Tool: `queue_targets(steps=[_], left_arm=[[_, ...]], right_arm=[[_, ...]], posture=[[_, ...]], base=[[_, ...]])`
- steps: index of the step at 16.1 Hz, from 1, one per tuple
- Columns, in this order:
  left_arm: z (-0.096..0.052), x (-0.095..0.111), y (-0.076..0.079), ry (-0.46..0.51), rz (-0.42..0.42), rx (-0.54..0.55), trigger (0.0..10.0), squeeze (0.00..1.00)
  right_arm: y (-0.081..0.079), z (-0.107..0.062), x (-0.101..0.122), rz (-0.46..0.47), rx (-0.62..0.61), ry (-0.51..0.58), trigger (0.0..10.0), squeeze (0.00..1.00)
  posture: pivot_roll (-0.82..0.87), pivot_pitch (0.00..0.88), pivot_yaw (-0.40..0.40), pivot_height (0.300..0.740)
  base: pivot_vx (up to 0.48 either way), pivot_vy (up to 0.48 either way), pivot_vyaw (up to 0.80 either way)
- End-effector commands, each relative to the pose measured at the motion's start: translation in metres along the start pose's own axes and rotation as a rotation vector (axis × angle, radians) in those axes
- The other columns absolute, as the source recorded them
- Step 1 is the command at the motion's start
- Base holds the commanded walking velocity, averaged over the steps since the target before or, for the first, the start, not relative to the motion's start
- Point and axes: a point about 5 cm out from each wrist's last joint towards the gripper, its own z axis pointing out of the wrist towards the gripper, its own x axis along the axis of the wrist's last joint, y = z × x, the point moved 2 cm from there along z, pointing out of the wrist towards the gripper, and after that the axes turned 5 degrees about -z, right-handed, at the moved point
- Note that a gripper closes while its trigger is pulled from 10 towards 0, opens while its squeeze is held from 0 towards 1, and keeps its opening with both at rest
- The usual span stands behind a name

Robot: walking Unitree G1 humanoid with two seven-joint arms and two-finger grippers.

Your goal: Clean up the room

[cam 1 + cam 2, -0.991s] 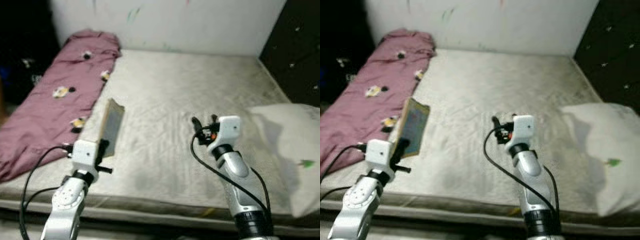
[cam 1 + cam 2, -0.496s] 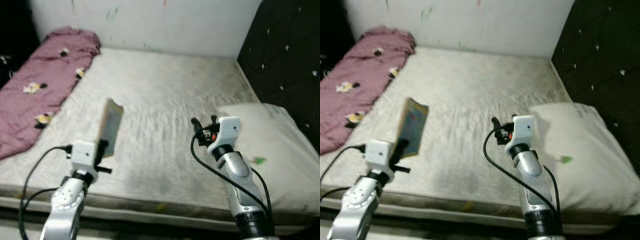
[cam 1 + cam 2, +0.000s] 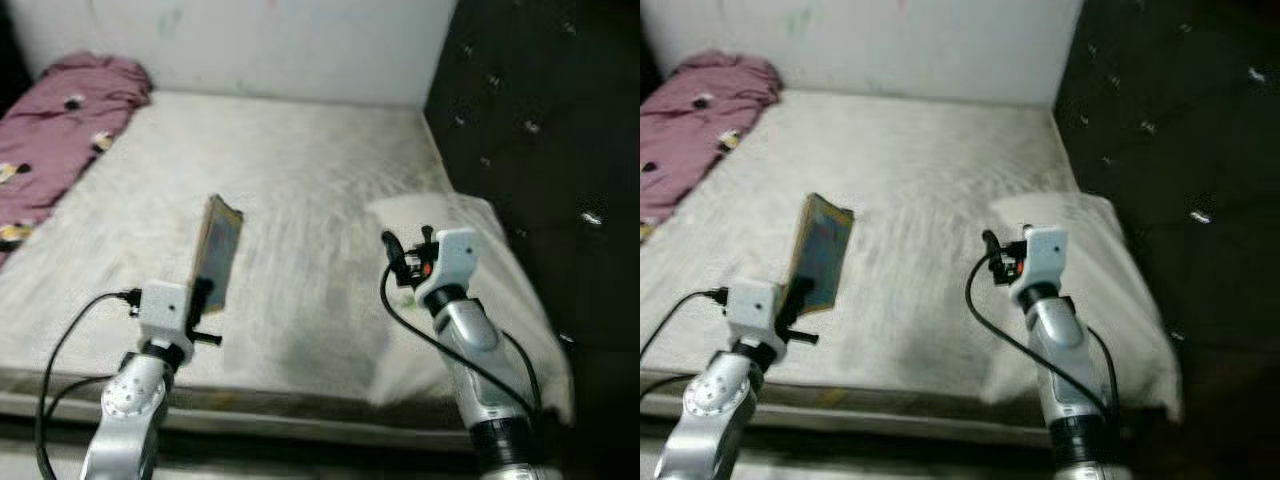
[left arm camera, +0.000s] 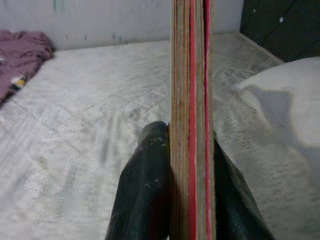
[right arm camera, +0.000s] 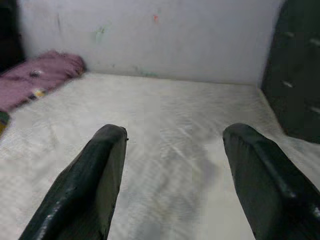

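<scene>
My left gripper (image 3: 205,296) is shut on a thin book (image 3: 218,250) and holds it upright on edge above the near part of the bed. In the left wrist view the book (image 4: 190,100) shows as a tan and red spine between the two black fingers (image 4: 145,190). My right gripper (image 3: 405,250) is open and holds nothing, raised in front of the white pillow (image 3: 480,290). Its two black fingers (image 5: 90,185) stand wide apart in the right wrist view, pointing along the mattress.
A bare pale mattress (image 3: 290,170) spans the view. A crumpled maroon blanket (image 3: 50,110) lies at its far left. A dark tufted headboard (image 3: 540,120) rises on the right, a white wall (image 3: 250,50) stands behind, and the bed's front edge (image 3: 250,410) is just below my arms.
The whole picture has swung right: the blanket slid to the left edge, the pillow and headboard came towards the centre. Both arms keep their pose, the book still held.
</scene>
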Motion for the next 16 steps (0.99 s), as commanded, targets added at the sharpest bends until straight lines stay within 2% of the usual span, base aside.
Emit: queue_targets(steps=[1,9,11,16], left_arm=[[0.0029,0.0117,0.0037,0.051,0.006,-0.021,10.0,0.00],[0.0034,0.0115,0.0029,0.054,-0.013,-0.007,10.0,0.00],[0.0035,0.0106,0.0024,0.048,-0.028,-0.002,10.0,0.00],[0.0045,0.0092,0.0031,0.043,-0.048,0.005,10.0,0.00]], right_arm=[[0.0006,0.0015,0.0008,0.003,0.001,0.001,10.0,0.00],[-0.0018,0.0044,-0.0011,-0.001,0.020,-0.011,10.0,0.00],[-0.0029,0.0053,-0.0014,0.008,0.021,-0.015,10.0,0.00],[-0.0019,0.0078,0.0014,-0.009,0.032,-0.006,10.0,0.00]], posture=[[-0.07,0.000,-0.014,0.740],[-0.06,0.000,-0.033,0.740],[-0.06,0.000,-0.032,0.740],[-0.07,0.000,-0.044,0.740]], base=[[0.000,0.000,0.00],[0.000,0.000,0.00],[0.000,0.000,-0.80],[0.000,0.445,-0.12]])
